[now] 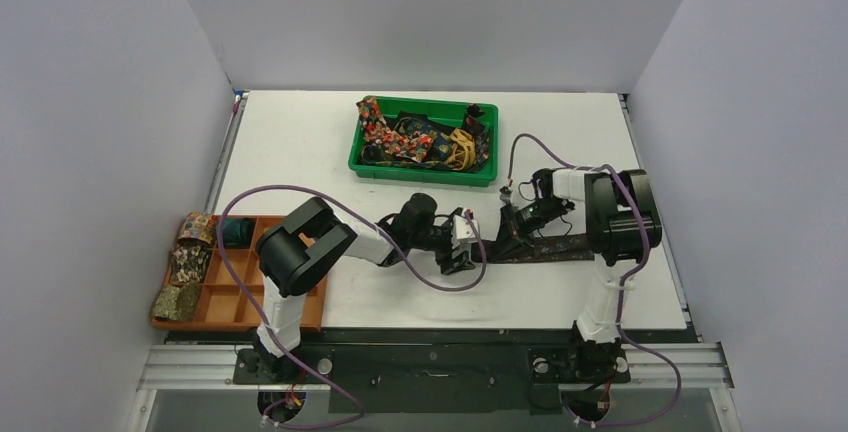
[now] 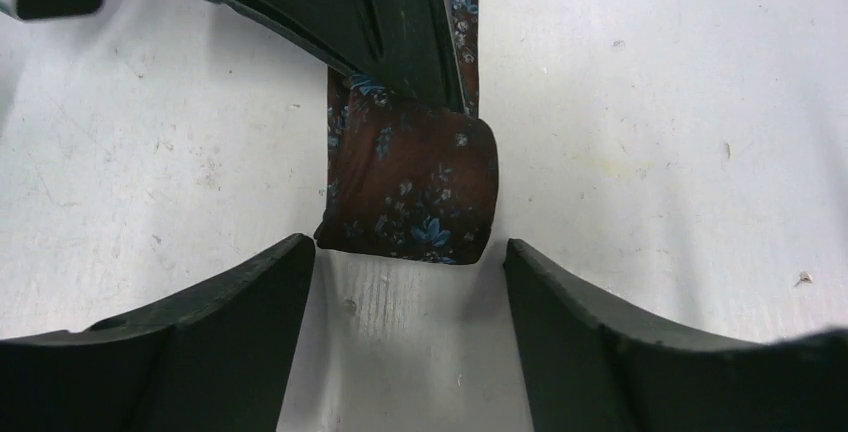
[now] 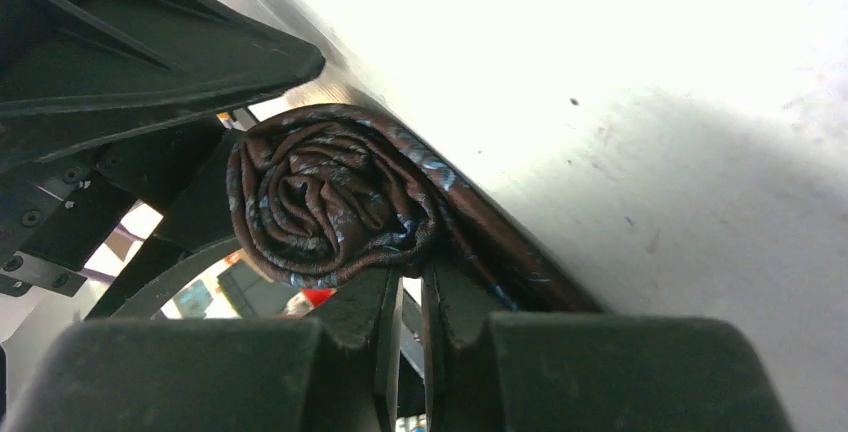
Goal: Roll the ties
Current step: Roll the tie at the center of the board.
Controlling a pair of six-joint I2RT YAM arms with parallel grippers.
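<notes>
Right wrist: brown floral tie (image 3: 330,202) wound into a soft, creased spiral.

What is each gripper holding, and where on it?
Left gripper open, holding nothing. Right gripper shut against the brown tie's coil; an actual pinch cannot be told.

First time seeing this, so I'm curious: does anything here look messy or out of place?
Only small things. In the green bin the loose ties lie in a tangled heap, a red flowered one bunched at its left corner. The brown roll at mid-table has a crumpled, uneven core. Nothing looks spilled or broken.
</notes>
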